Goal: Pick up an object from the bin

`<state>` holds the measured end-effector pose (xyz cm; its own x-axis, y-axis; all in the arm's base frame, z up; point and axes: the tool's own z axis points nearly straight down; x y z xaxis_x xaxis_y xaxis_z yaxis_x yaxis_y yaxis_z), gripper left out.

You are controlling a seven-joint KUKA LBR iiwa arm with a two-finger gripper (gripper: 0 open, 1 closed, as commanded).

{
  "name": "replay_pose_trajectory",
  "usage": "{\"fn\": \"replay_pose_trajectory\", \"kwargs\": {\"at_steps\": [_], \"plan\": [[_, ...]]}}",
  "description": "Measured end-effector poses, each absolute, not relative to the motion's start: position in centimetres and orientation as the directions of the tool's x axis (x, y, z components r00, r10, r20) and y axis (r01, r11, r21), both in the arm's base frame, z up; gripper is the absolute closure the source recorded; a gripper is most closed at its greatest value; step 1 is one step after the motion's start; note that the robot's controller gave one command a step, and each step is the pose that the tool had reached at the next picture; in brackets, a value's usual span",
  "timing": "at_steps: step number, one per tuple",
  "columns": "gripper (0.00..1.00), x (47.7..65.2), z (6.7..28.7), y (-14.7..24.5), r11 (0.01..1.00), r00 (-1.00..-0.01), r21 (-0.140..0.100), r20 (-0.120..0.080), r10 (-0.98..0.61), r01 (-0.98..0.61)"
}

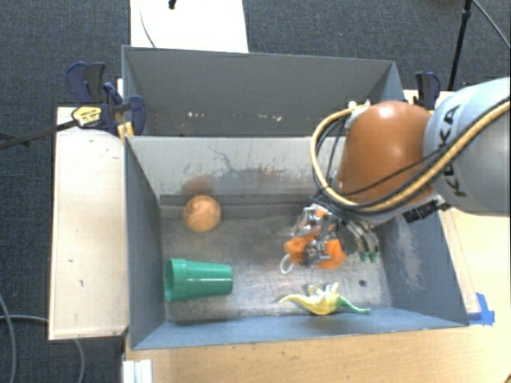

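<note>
Nearest the gripper (319, 246): a yellow-and-green toy dinosaur (323, 302), lying flat by the front wall of the bin (144, 238), right of centre. Probably light, rubbery and thin-limbed; best taken across the body. Gripper: low over the floor just behind the toy; whether wide or narrow cannot be told. Well apart, left: green cup (198, 279) on its side, tan ball (202, 212).

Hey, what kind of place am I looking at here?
Probably a robotics lab's grasping test station: a KUKA arm reaches into a grey metal bin holding a few odd items, a green cup, a tan ball and a yellow-green toy animal.
</note>
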<state>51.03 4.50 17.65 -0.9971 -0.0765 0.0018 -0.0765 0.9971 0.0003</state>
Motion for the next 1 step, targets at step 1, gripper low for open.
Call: {"fn": "replay_pose_trajectory", "kwargs": {"at_steps": [1], "plan": [[1.00, 48.08, 24.17, 0.54, 0.998, -0.998, 0.000, 0.003, -0.056, -0.056]]}}
